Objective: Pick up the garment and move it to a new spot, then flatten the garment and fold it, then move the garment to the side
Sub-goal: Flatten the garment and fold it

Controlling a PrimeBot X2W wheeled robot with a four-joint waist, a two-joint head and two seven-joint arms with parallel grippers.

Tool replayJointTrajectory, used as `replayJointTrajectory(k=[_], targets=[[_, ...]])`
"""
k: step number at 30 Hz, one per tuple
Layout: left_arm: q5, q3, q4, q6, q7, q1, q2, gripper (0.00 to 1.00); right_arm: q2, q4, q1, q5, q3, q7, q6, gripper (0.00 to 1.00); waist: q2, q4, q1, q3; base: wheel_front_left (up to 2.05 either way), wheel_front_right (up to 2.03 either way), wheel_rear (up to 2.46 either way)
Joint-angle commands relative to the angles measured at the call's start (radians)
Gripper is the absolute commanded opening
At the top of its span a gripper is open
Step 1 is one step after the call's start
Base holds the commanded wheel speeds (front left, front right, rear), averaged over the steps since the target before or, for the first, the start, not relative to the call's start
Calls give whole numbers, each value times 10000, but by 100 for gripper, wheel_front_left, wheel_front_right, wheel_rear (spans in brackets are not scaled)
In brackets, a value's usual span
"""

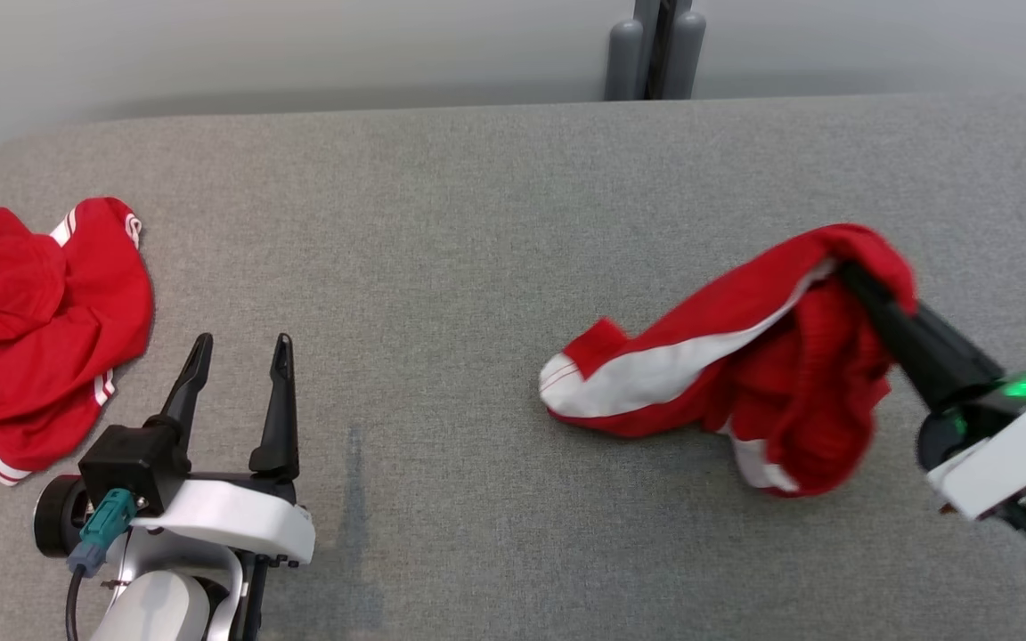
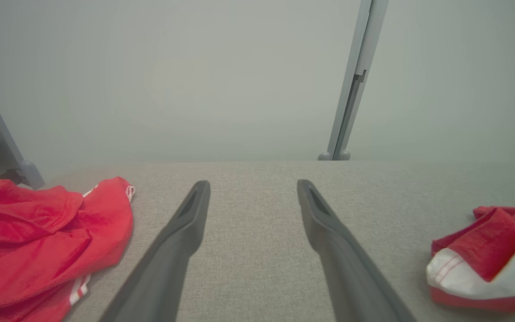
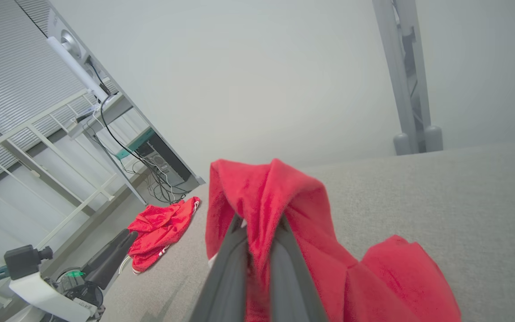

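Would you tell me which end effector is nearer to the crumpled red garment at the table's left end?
Left. The left end effector sits open just right of that crumpled garment, not touching; the right end effector is across the table, shut on the other garment.

Table (image 1: 477,223): grey cloth cover, rounded at the far-left corner, far edge straight. Faint darker streak (image 1: 354,499) in the cover on the near side, left of centre. Left garment (image 1: 32,329): red with white stripes, crumpled, lying at the left edge. Right garment (image 1: 655,374): red with a white panel, right of centre, left end resting on the cover, right part raised off it. Noted well apart from each other.
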State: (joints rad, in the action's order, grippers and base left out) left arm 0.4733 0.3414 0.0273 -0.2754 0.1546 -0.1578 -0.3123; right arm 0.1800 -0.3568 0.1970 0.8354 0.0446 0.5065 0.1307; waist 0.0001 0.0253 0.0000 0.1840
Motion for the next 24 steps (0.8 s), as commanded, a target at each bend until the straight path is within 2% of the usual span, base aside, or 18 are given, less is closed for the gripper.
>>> replayJointTrajectory(k=[1, 4, 7, 12, 15, 16, 18, 24], targets=[[-22, 12, 19, -29, 72, -203, 3, 100, 54, 463, 157, 97, -427, 100, 0, 0, -1, 51, 0, 133, 0, 0, 0], [-13, 50, 87, -7, 111, -289, 54, 100, 175, 1763, 352, 23, -1372, 95, 0, 0, -1, 61, 0, 338, 0, 0, 0], [-26, 93, 147, 32, 122, -418, 80, 100, 295, 3133, 580, -101, -1788, -36, 0, 0, -1, 57, 0, 529, 0, 0, 0], [-69, 192, 253, 77, 147, -657, 140, 100, 754, 5194, 953, -475, -1734, -800, 0, 0, -1, 46, 0, 808, 0, 0, 0], [-62, 218, 309, 88, 172, -762, 157, 100, 931, 6028, 1207, -371, -1489, -1502, 0, 0, -1, 16, 0, 906, 0, 0, 0], [-59, 224, 321, 88, 177, -801, 161, 100, 948, 6218, 1294, -298, -1392, -1756, 0, 26, -1, -1, 0, 928, 0, 0, 0], [-44, 208, 351, 80, 207, -815, 153, 100, 1033, 6505, 1406, -238, -1184, -2275, 0, 100, -1, -51, 0, 933, 0, 0, 0], [11, 192, 437, 38, 236, -802, 132, 100, 1249, 7072, 1377, -954, -1280, -4297, 0, 100, -1, -173, 0, 750, 0, 0, 0]])
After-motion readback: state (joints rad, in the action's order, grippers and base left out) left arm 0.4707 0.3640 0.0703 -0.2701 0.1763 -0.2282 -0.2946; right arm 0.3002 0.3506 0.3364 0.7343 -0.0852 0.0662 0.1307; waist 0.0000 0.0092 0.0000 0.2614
